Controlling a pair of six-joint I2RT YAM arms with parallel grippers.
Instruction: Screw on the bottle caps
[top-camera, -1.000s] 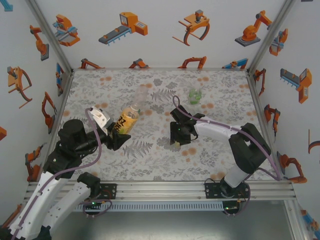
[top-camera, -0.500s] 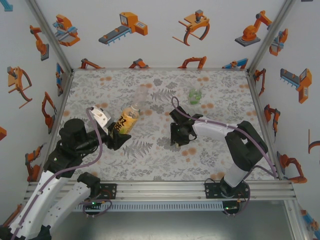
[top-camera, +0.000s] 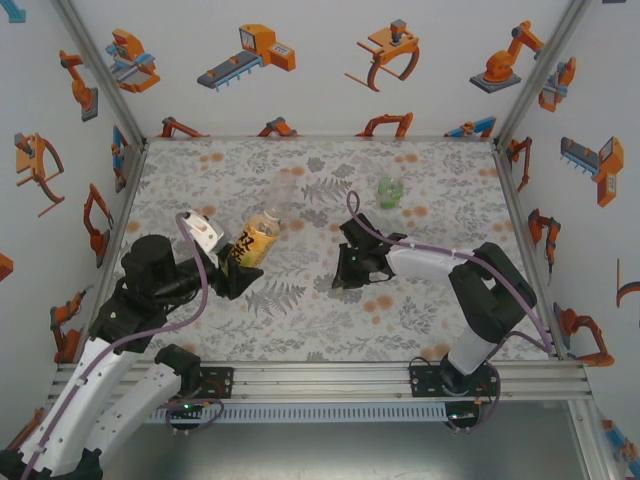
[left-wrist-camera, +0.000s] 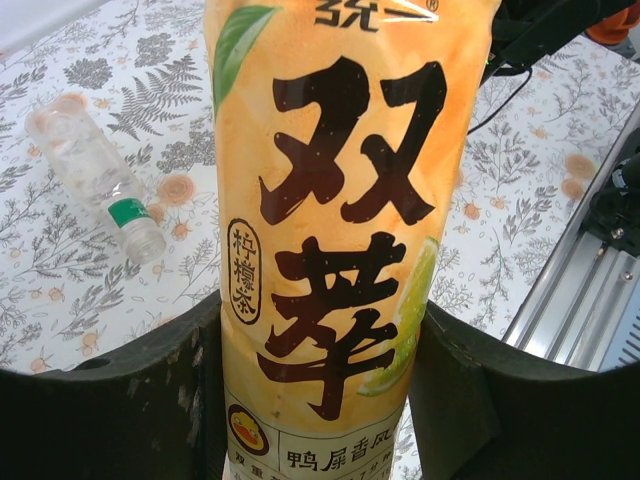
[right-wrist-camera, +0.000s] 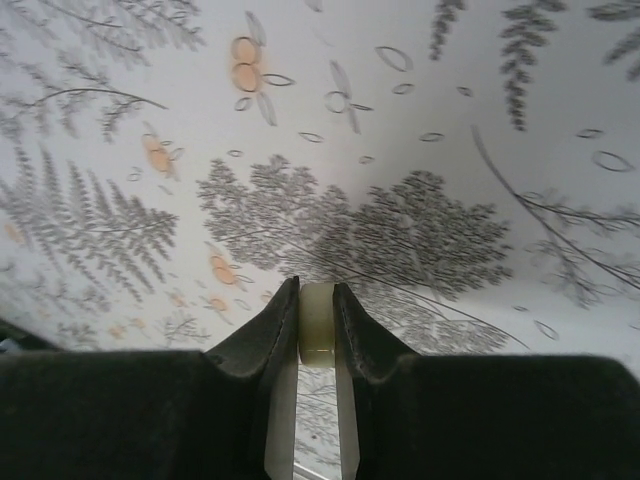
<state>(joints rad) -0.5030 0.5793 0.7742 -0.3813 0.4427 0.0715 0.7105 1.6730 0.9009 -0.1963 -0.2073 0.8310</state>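
The amber bottle (top-camera: 258, 238) is gripped around its lower body by the left end effector (top-camera: 236, 268), at about 9 o'clock from the middle of the tabletop (top-camera: 440, 320). It is tilted, with its neck pointing toward 1 o'clock. In the left wrist view its yellow label with dark writing (left-wrist-camera: 340, 200) is seen pressed between the 2 black fingers (left-wrist-camera: 110, 400), so this end effector is clenched on the bottle. The right end effector (top-camera: 346, 277) is lowered near the middle of the tabletop, just toward 4 o'clock. In its wrist view the jaws are closed on a small pale cap (right-wrist-camera: 317, 325), held edge-on between the fingertips (right-wrist-camera: 270, 330) just above the leaf-patterned surface. 2 more bottles are seen on the tabletop, well apart from both end effectors: a faint clear bottle (top-camera: 284, 196) at about 11 o'clock and a green-labelled bottle (top-camera: 390, 190) at about 1 o'clock.
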